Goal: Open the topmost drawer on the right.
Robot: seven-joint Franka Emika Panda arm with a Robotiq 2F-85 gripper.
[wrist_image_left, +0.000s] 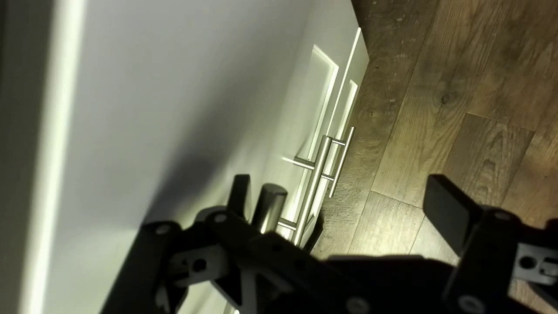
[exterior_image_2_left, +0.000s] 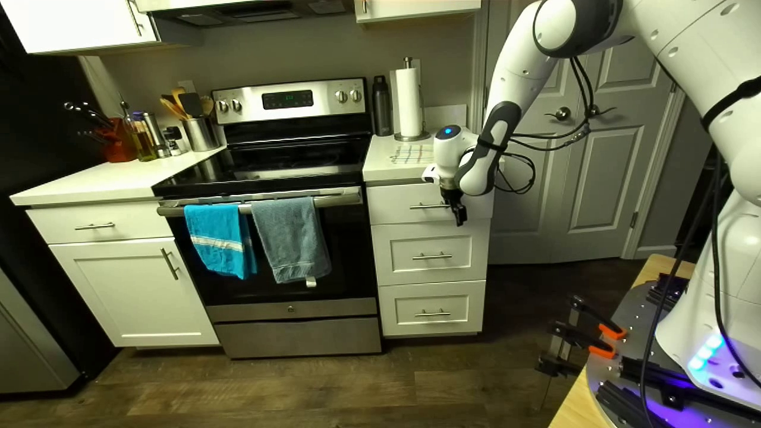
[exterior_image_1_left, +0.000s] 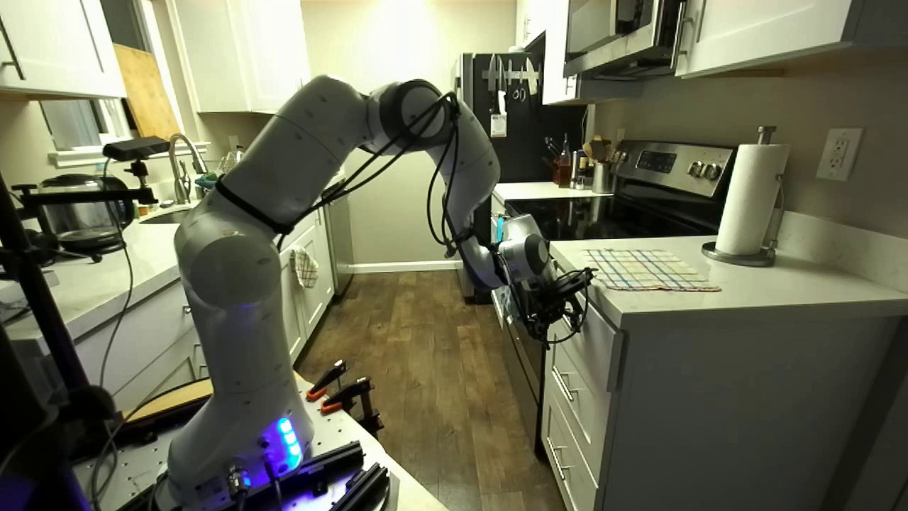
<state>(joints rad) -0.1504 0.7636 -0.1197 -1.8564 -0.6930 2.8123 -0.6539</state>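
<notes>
Pincer (wrist_image_left: pixel 343 203), wrist view: jaws standing apart, handle (wrist_image_left: pixel 270 206) of topmost drawer (wrist_image_left: pixel 165 96) showing between.
In an exterior view, that drawer is sitting under the worktop (exterior_image_2_left: pixel 381 156), beside the oven (exterior_image_2_left: pixel 267 294); in an exterior view, checked cloth (exterior_image_1_left: pixel 652 270) is lying near a paper-towel roll (exterior_image_1_left: pixel 750 202).

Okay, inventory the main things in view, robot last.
Topmost drawer: one, white, under countertop
Lower drawers: two, white, beneath it
Checked cloth: one, multicoloured, on countertop
Paper towel roll: one, white, on countertop
Bottle: one, black, beside roll
Stove: one, black and steel, beside drawers
Towels: two, bright and greyish blue, on oven handle
Microwave: one, steel, above stove
Robot arm: one, white, on wooden table
Gripper: one, black, open at topmost drawer's handle
</notes>
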